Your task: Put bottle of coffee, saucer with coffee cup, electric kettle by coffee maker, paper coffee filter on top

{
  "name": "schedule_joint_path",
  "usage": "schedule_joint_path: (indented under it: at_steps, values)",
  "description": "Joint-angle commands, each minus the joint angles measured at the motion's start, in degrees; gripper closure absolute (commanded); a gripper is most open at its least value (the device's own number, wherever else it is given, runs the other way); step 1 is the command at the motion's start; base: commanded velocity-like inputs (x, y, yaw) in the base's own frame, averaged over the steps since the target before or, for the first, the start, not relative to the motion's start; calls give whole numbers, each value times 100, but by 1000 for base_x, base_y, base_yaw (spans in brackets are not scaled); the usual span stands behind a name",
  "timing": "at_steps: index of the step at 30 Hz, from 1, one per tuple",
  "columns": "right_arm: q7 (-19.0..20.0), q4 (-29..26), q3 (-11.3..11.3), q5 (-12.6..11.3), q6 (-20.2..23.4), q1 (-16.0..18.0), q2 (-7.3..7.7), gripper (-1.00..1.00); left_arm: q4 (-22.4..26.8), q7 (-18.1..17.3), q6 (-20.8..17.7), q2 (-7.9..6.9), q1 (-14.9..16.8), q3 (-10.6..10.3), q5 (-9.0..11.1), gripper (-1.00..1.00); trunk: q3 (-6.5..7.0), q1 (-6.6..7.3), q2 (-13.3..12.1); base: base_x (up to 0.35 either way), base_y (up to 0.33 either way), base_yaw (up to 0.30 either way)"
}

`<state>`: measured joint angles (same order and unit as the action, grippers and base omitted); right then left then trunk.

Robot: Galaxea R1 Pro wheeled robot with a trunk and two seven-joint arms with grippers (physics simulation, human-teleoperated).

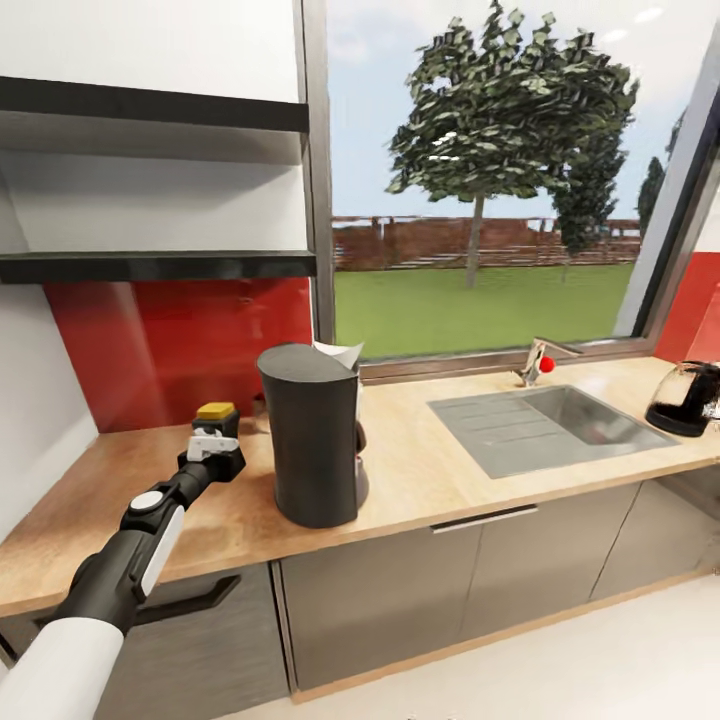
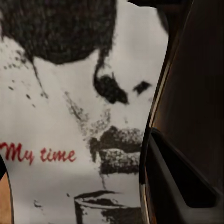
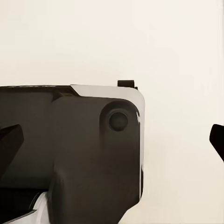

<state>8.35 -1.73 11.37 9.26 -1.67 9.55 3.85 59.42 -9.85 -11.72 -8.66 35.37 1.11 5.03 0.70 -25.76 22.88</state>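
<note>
Beyond my left gripper (image 1: 212, 440), seen from my head, sits the small dark jar of coffee with a brownish-gold lid (image 1: 217, 411), on the long light-wood kitchen countertop (image 1: 420, 470). My fingers appear closed around the jar's body, just below the lid. Just beside my gripper, toward the window, stands the tall black coffee maker (image 1: 313, 437) with a white paper filter (image 1: 340, 353) showing at its top. Well away, past the inset steel sink (image 1: 560, 425), rests the squat dark electric kettle (image 1: 688, 397). A red backsplash (image 1: 180, 345) and black wall shelves (image 1: 150, 265) lie behind the counter.

From my left wrist, the jar's white label (image 2: 70, 116) with red lettering sits right against the camera, with one dark finger (image 2: 182, 177) alongside it. I judge the jar rigid, smooth, fairly light and breakable, so a firm mid-body hold suits it.

From my right wrist, a dark rounded part of my own body (image 3: 84, 149) stands against a pale surface; I cannot tell how that gripper is set.
</note>
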Motion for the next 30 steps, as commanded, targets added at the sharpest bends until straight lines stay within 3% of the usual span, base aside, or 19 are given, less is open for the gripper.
schedule_joint_path:
  at_steps: [1,11,17,23,30]
  values:
    - [17,5,50,58,-17,3,1,-100,9,-33,-41,-2,-2,12,36,100,-2,-2,4,6,0,-164]
    - [-52,-11,41,58,-17,3,1,-100,-7,-34,-41,-5,-16,13,-35,100,-2,-2,4,254,0,-11]
    - [-69,-25,71,50,-19,3,-53,-100,-144,139,84,-21,-192,-30,-80,100,-3,-2,5,45,0,0]
    - [-70,-68,61,49,-18,8,-78,-100,-318,72,-54,-75,-390,152,-89,100,-3,-2,5,0,0,0]
    - [-70,-73,59,49,-17,7,-78,-100,-556,164,165,-83,-620,383,-99,100,-3,-2,5,0,0,0]
